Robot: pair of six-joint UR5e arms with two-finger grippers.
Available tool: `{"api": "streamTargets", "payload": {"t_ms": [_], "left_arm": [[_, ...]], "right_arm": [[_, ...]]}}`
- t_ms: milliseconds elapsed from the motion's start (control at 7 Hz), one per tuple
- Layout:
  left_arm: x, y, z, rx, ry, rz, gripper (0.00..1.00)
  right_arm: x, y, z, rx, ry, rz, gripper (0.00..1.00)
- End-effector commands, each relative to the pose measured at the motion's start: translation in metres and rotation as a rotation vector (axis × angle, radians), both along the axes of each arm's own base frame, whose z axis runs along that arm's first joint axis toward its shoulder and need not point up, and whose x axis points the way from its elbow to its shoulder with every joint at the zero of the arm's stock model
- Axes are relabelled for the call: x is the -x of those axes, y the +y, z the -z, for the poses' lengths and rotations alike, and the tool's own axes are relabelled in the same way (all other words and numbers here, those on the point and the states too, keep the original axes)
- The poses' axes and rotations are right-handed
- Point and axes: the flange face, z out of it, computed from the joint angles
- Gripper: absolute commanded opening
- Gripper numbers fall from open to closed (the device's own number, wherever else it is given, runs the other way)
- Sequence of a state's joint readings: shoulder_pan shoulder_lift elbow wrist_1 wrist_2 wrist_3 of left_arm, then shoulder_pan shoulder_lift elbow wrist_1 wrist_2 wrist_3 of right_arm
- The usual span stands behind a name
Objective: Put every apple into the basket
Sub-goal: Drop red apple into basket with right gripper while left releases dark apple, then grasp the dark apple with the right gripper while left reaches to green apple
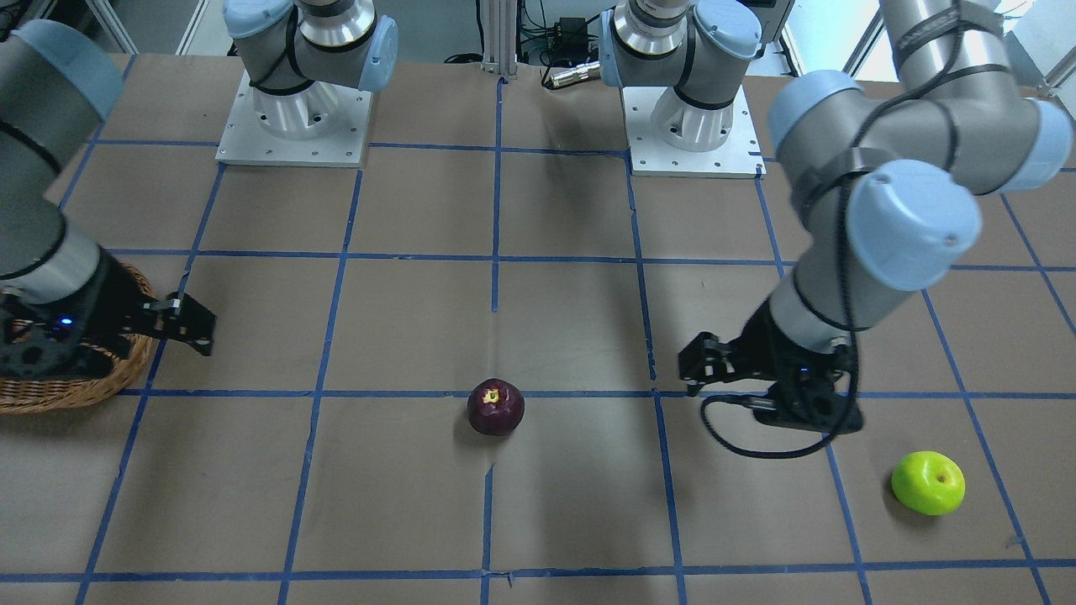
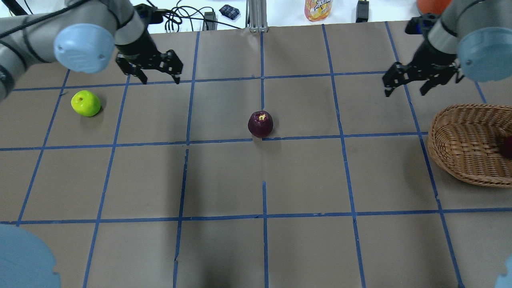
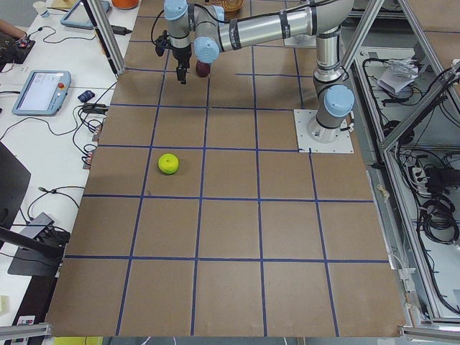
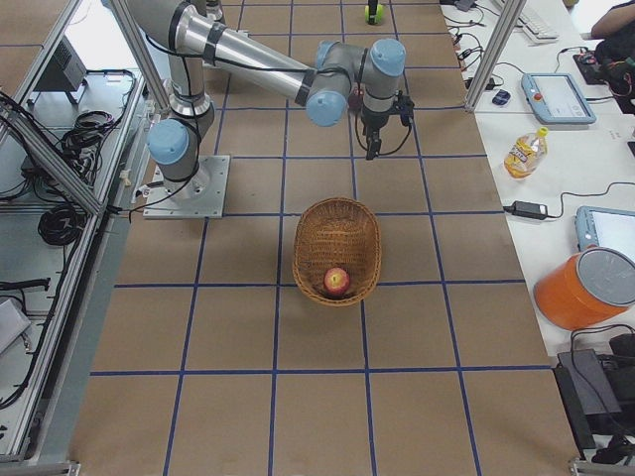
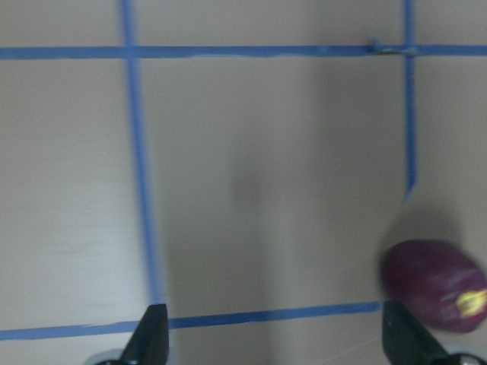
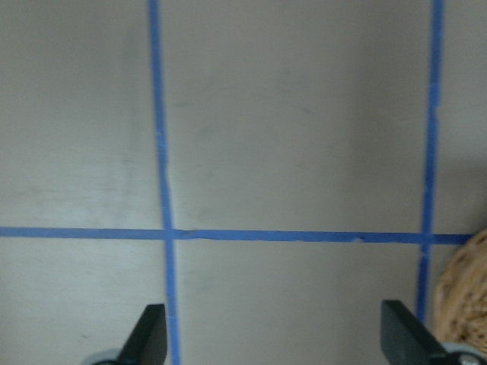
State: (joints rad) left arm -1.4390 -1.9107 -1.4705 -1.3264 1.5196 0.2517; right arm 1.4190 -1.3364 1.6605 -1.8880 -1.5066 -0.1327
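The dark purple apple [image 2: 260,124] sits near the table's middle and shows at the lower right of the left wrist view [image 5: 434,285]. The lime green apple [image 2: 85,103] lies on the table's left side. The red apple [image 4: 337,281] lies inside the wicker basket [image 2: 460,148] at the right edge. My left gripper [image 2: 160,74] is open and empty, hovering between the green and purple apples, about level with the purple one. My right gripper [image 2: 404,86] is open and empty, just left of the basket's rim, which shows in the right wrist view [image 6: 464,304].
Blue tape lines grid the brown table. The two arm bases [image 1: 294,109] [image 1: 693,118] stand on the robot's side. A juice bottle [image 2: 318,9], cables and an orange container [image 4: 585,288] sit on the white bench beyond the table's far edge.
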Motion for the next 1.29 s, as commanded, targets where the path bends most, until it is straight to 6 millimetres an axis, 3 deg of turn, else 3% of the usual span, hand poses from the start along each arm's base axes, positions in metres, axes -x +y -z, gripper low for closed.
{"api": "streamTargets", "payload": {"t_ms": [0,143,286,429,571,714,1143], "left_arm": [[-0.154,-0.008,0.02,-0.037,-0.075,-0.025,1.0],[-0.194,-0.018,0.04,-0.009,-0.091,-0.02,1.0],[-0.219,-0.025,0.068,-0.003,-0.096,-0.029,1.0],[-0.234,-0.036,0.098,0.009,-0.102,-0.016,1.0],[-0.263,-0.034,0.115,0.009,-0.096,-0.023,1.0],[-0.278,-0.031,0.13,-0.005,-0.078,-0.044,1.0],[-0.272,-0.036,0.158,0.0,0.009,-0.044,1.0]], "right_arm": [[-0.144,-0.002,0.019,0.014,-0.015,0.119,1.0],[-0.203,-0.006,0.043,0.028,-0.022,0.163,1.0],[-0.255,-0.008,0.063,0.059,-0.04,0.176,1.0],[-0.279,-0.012,0.076,0.058,-0.042,0.149,1.0],[-0.288,-0.011,0.086,0.043,-0.037,0.141,1.0],[-0.295,-0.01,0.097,0.028,-0.036,0.132,1.0],[-0.306,-0.006,0.142,-0.04,-0.034,0.082,0.98]]}}
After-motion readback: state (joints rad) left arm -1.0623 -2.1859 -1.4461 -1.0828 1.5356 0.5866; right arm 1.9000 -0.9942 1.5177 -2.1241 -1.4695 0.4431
